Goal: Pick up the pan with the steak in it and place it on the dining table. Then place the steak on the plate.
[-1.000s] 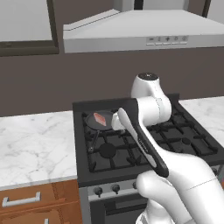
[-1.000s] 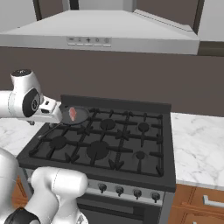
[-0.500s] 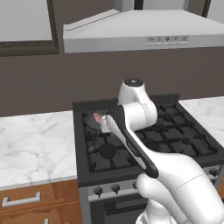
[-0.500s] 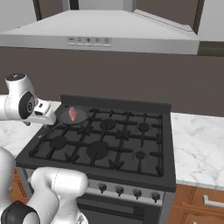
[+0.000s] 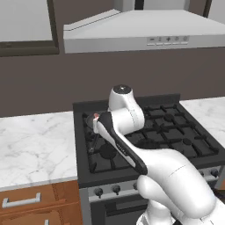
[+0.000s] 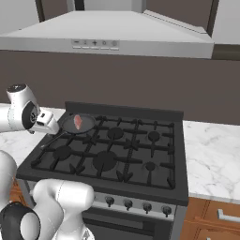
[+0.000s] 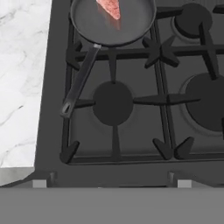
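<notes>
Both base views look forward and down at the stove (image 5: 145, 132) from behind the arm, one from its left, one from its right (image 6: 112, 150). The hand view looks nearly straight down, close over the stove's front-left burners (image 7: 113, 103), sharing the pan (image 7: 111, 22) with both.

My pan (image 7: 114, 24) looks like smooth dark metal with a dull sheen; the steak (image 7: 110, 7) in it is moist pink meat. The stove (image 6: 112, 154) grates are matt black iron. The counter (image 5: 35, 145) is polished veined marble over glossy wooden drawers (image 5: 39, 204).
</notes>
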Controlling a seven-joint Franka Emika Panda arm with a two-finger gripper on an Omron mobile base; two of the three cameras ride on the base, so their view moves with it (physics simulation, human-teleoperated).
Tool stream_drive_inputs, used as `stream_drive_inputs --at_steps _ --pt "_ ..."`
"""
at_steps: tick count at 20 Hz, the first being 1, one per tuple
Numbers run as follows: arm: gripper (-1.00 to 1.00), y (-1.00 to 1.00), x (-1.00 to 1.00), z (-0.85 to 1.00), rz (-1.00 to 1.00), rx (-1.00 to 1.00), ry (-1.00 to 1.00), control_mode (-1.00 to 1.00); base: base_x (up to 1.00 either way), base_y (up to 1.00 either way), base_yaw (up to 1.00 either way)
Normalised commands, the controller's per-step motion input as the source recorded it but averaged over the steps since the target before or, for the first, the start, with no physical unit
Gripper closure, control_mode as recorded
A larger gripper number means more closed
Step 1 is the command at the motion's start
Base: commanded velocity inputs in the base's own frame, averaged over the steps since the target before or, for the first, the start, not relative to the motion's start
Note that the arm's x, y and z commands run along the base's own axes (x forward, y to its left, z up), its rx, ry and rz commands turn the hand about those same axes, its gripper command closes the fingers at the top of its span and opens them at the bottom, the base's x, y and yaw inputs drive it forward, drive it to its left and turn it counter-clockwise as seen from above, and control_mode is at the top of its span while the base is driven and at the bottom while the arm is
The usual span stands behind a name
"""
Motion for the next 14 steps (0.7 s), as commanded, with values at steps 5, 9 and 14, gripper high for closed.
stream_drive_inputs --at_steps 5,9,14 --pt "-1.0 0.12 0.3 -0.34 -0.06 0.0 -0.02 -1.0 0.0 0.0 0.0" --pt "-1.0 0.13 0.29 -0.37 -0.06 0.0 -0.01 -1.0 0.0 0.0 0.0" --pt "-1.0 0.09 0.23 -0.4 -0.04 0.0 0.0 -1.0 0.0 0.0 0.0"
